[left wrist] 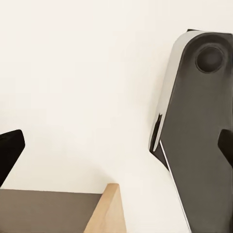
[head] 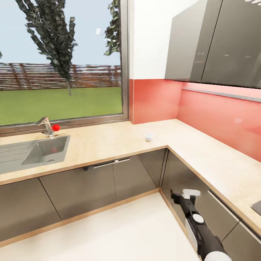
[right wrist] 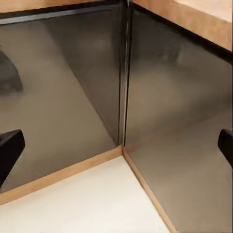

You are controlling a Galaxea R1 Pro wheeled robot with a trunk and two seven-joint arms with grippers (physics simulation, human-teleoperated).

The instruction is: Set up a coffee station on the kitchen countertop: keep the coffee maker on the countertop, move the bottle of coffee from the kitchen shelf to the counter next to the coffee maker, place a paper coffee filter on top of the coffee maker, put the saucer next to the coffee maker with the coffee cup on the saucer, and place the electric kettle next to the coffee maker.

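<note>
Nearest, low at the right: right gripper [head: 183, 195] hanging in front of the corner cabinet doors [right wrist: 73, 97], fingers spread wide with nothing between them. Beyond the fingertips only the dark door fronts, and under them the pale floor [right wrist: 87, 204]. Left gripper [left wrist: 119, 145] also wide open and empty, pointing down at the floor, with a wooden edge [left wrist: 109, 208] below the fingers and a dark grey rounded body [left wrist: 199, 121], probably part of the robot, beside one finger.

Farther, well above and ahead of the right fingers: small white coffee cup [head: 149, 137], as it seems, standing upright and alone on the countertop [head: 108, 145] near the inner corner. Farthest to the left: sink [head: 47, 150] with faucet [head: 45, 125] under the window.

To do well, judged from this: first roll closer and lift the right arm over the counter edge. Then come at the cup with fingers open on both sides of its wall. Close softly, because so small and light a cup probably tips easily.
</note>
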